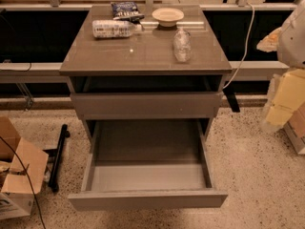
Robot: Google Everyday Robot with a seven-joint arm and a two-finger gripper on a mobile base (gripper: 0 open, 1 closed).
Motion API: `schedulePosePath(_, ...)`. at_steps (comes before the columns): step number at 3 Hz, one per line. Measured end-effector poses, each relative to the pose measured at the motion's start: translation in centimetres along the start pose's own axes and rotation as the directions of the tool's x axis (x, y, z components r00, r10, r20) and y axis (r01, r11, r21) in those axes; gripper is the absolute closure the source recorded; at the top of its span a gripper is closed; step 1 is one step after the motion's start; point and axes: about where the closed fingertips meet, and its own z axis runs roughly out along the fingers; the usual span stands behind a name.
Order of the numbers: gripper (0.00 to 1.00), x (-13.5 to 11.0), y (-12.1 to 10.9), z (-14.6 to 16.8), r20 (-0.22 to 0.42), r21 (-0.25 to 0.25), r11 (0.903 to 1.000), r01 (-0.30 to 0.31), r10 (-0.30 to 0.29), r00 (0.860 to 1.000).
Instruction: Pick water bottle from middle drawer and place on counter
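Observation:
The water bottle [182, 44], small, clear and ribbed, stands upright on the counter [143, 56], right of its middle. The middle drawer [147, 175] is pulled wide open at the bottom of the cabinet, and its grey tray holds nothing. My arm shows at the right edge of the view, with the gripper [269, 40] off to the right of the counter and well apart from the bottle. It holds nothing that I can see.
A larger bottle with a white label [114, 28] lies on its side at the back left of the counter. A dark snack bag [126, 10] and a pale bowl [167, 16] sit at the back. The drawer front above [145, 105] is closed. Cardboard boxes [19, 175] stand on the floor at left.

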Motion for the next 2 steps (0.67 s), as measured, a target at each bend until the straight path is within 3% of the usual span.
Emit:
schedulePosePath(1, 0.0, 0.0, 0.0, 0.0, 0.0, 0.0, 1.0, 0.0, 0.0, 1.0)
schedulePosePath(2, 0.0, -1.9, -2.4, 1.3, 0.116, -0.016, 0.9994, -0.03, 0.032, 0.993)
